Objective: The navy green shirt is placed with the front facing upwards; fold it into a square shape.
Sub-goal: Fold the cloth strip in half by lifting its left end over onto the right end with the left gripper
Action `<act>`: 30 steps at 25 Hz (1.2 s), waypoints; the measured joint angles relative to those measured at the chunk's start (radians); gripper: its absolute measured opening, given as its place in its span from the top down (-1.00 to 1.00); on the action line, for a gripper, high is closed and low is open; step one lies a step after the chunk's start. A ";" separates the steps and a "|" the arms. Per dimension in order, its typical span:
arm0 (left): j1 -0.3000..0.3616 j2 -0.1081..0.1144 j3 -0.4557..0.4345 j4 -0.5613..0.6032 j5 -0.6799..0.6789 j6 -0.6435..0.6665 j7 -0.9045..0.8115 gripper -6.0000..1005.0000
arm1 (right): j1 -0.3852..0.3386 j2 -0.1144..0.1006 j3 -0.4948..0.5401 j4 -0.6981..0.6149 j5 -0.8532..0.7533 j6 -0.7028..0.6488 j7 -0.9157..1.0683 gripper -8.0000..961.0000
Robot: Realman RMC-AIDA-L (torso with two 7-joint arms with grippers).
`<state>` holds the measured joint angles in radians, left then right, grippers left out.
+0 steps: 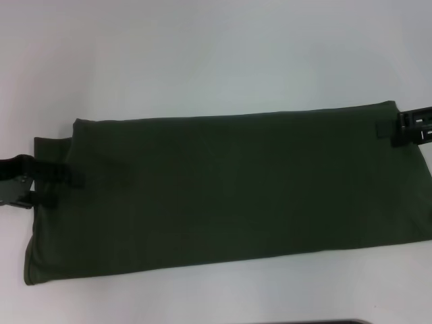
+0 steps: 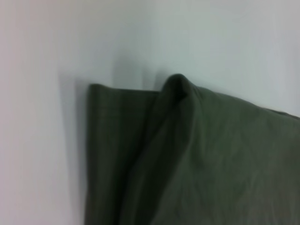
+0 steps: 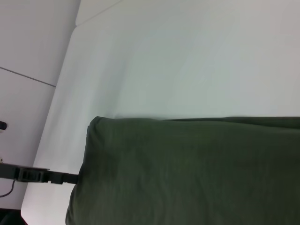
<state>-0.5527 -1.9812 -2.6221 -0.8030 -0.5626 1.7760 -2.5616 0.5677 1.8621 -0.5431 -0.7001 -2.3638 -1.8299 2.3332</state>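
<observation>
The navy green shirt [image 1: 229,189] lies on the white table as a long folded band, plain green side up, with no lettering showing. At its left end the top layer stops short of the layer beneath. My left gripper [image 1: 57,187] reaches in from the left over that end and is open above the cloth. The left wrist view shows the shirt [image 2: 211,159] drawn up into a small peak there. My right gripper [image 1: 395,135] rests at the shirt's far right corner. The right wrist view shows flat green cloth [image 3: 187,173] and, far off, the left gripper [image 3: 65,177] at the other end.
White tabletop [image 1: 216,61] surrounds the shirt, with open room beyond it and a strip in front. The table's edge [image 3: 65,61] shows in the right wrist view, with floor beside it. A dark edge [image 1: 310,322] sits at the bottom of the head view.
</observation>
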 joint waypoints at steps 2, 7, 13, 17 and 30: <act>0.000 0.002 0.005 0.005 0.007 -0.010 -0.001 -0.67 | 0.000 -0.001 0.000 0.000 0.000 0.000 0.000 -0.77; -0.002 0.000 0.013 0.005 0.036 -0.028 -0.006 -0.67 | 0.002 0.000 0.000 0.001 0.000 0.000 0.000 -0.77; -0.003 -0.001 0.013 0.005 0.042 -0.051 -0.013 -0.67 | 0.004 0.000 0.000 0.001 0.000 -0.002 0.002 -0.76; -0.003 -0.001 0.019 0.005 0.051 -0.066 -0.020 -0.67 | 0.005 0.000 0.000 0.001 0.000 -0.003 0.002 -0.76; -0.005 -0.001 0.051 0.005 0.052 -0.072 -0.029 -0.67 | 0.002 -0.001 0.000 0.001 0.000 -0.003 0.003 -0.76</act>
<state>-0.5579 -1.9818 -2.5714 -0.7977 -0.5108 1.7037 -2.5908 0.5696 1.8616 -0.5430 -0.6994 -2.3638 -1.8332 2.3362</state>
